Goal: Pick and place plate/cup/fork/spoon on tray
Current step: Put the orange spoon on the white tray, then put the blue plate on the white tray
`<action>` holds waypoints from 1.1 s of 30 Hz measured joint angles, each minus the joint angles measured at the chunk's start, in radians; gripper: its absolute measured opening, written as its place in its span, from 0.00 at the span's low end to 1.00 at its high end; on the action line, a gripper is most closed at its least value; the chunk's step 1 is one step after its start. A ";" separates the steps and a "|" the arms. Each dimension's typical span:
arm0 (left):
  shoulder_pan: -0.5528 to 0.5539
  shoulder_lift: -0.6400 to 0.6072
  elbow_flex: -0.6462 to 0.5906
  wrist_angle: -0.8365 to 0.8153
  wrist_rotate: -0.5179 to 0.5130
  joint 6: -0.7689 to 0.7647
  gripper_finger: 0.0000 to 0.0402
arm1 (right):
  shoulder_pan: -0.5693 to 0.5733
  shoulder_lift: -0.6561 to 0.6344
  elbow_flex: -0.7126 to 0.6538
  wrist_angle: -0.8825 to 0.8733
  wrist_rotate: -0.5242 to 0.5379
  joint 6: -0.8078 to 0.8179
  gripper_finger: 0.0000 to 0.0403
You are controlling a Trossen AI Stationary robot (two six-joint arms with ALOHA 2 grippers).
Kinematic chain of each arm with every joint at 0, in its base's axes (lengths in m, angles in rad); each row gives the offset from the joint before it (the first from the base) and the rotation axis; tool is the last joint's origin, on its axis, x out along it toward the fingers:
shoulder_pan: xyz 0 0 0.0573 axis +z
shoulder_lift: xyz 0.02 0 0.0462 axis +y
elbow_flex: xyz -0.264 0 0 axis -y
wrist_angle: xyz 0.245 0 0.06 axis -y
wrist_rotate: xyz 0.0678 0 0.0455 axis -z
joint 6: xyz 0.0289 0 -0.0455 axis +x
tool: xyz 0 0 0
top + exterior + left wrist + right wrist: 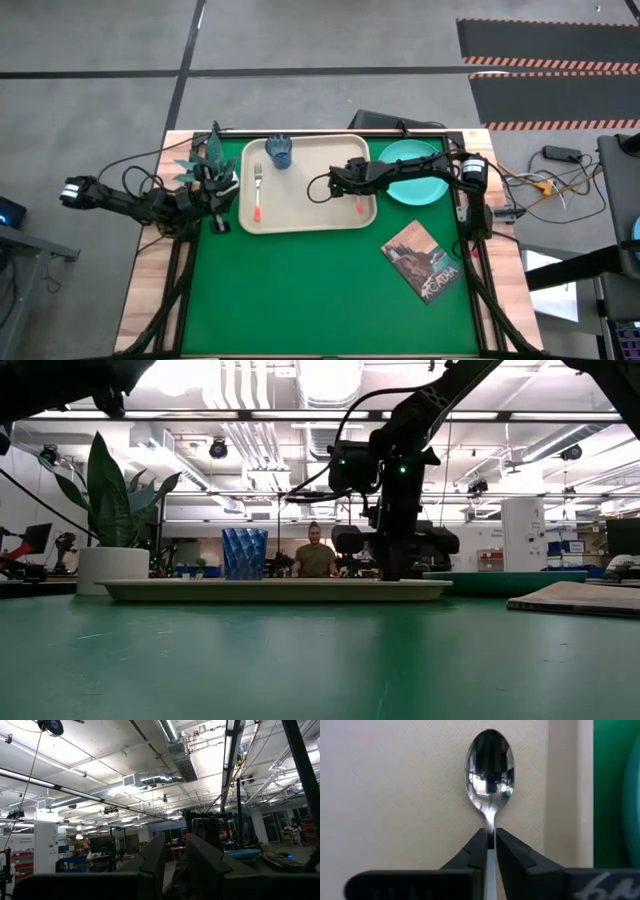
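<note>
Tray [300,218]: lies on the green table [320,290] at its far half; its long sides run left to right, and its right rim is just beside the plate.
Open room: the near half of the table is bare green, apart from a book [421,260] lying at an angle near the right edge, well clear of the tray.
Left edge: a potted plant [206,160] stands off the tray's left end, by the table's far left corner.
Right gripper [490,841]: over the right part of the tray, pointing down, its fingers [475,851] nearly shut above the spoon's thin neck just below the bowl.
Spoon [489,774]: bowl facing up against the tray's beige floor near the right rim; the red-orange handle end [360,207] shows in the high view.
Fork [257,190]: lies flat in the left part of the tray, tines toward the far rim, red-orange end toward the near rim.
Cup [281,152]: upright in the tray's far left area, just beside the fork's tines.
Plate [425,160]: on the table just right of the tray, partly under the right arm.
Left gripper [219,215]: rests off the tray's left end beside the plant, its fingers [152,857] close together and holding nothing.
</note>
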 joint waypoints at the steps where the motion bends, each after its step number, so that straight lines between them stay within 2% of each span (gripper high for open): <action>1: 0.000 0.001 0.000 0.000 0.000 0.000 0.16 | 0.000 0.000 0.000 0.000 0.001 0.000 0.11; 7: 0.000 0.001 0.000 0.000 0.000 0.000 0.16 | 0.000 -0.001 0.005 -0.008 -0.001 -0.004 0.24; 13: 0.000 0.001 0.000 -0.002 0.000 0.000 0.16 | 0.000 -0.039 0.059 -0.068 -0.004 -0.061 0.32; 23: 0.000 0.002 0.000 -0.011 0.000 0.000 0.16 | 0.002 -0.162 0.106 -0.265 -0.086 -0.187 0.38; 28: 0.000 0.002 -0.007 -0.037 0.000 -0.004 0.16 | 0.002 -0.212 0.098 -0.391 -0.142 -0.316 0.40; 33: 0.000 0.008 -0.008 -0.033 0.000 -0.004 0.16 | 0.002 -0.256 0.063 -0.499 -0.142 -0.441 0.42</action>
